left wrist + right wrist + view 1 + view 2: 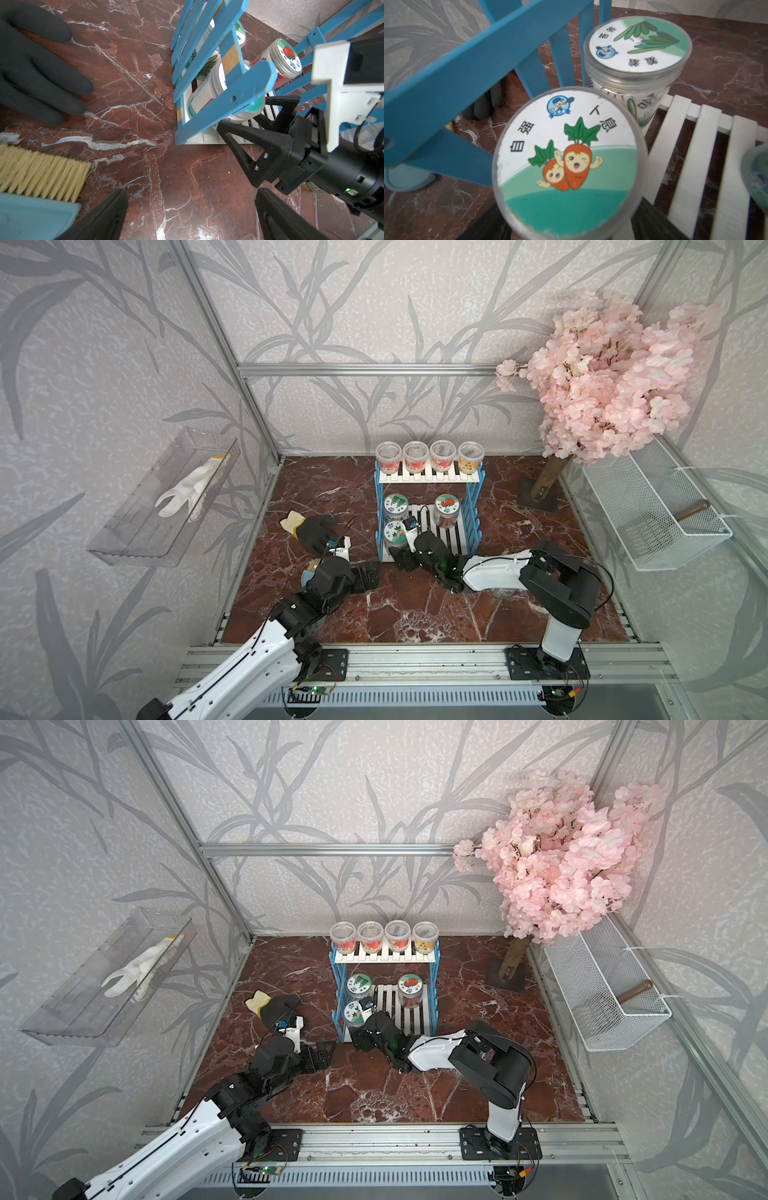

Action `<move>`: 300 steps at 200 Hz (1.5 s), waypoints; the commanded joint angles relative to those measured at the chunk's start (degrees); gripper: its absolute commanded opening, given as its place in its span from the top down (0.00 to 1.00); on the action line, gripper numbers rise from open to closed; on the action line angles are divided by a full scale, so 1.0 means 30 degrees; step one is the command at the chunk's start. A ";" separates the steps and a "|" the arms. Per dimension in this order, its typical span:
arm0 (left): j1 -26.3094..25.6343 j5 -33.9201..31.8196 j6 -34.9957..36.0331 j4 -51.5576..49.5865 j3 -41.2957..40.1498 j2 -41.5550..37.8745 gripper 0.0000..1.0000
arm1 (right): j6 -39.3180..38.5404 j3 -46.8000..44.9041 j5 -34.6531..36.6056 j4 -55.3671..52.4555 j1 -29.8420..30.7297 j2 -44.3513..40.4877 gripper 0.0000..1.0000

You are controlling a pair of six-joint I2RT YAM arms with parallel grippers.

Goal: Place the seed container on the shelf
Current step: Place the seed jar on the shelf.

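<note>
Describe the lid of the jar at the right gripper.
Lid: two cartoon carrots on white and green; clearest in right wrist view.

Seed container (394, 533) on shelf (471, 506) lower tier, right end effector (400, 556) at it

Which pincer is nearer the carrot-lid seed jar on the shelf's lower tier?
Right. The right pincer has its jaws either side of the carrot-lid seed jar; the left pincer is open outside the blue side frame of the shelf, apart from the jar.

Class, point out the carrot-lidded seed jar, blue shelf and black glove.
Clear seed jar with carrot-picture lid (566, 158): right wrist view, lid centre.
Two-tier shelf, white slats, blue picket sides (428, 480): in a top view, upper front rail.
Black rubber glove, yellow cuff (318, 529): in a top view, middle.
</note>
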 commanded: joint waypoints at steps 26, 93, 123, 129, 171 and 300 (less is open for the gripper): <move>0.0057 0.0112 0.0086 0.0370 0.0339 0.0122 0.00 | 0.0156 -0.0189 -0.0621 0.0857 0.0032 -0.0353 0.13; 0.0056 0.0741 0.0345 0.0808 0.0356 0.0457 0.00 | 0.0164 -0.0215 -0.0241 0.0629 0.0017 -0.0358 0.13; 0.0063 0.0948 0.0365 0.1188 0.0200 0.0555 0.00 | 0.0148 -0.0226 -0.0196 0.0569 0.0022 -0.0332 0.13; 0.0049 0.0990 0.0437 0.1420 0.0111 0.0553 0.00 | 0.0140 -0.0248 -0.0192 0.0536 0.0040 -0.0333 0.13; 0.0064 0.0951 0.0401 0.2775 -0.0392 0.0503 0.00 | 0.0065 -0.0248 -0.0152 0.0411 0.0028 -0.0304 0.13; 0.0062 0.1836 0.0939 0.2447 -0.0018 -0.0217 0.00 | -0.0803 -0.1906 -0.1715 -0.0345 0.0012 -0.1978 0.04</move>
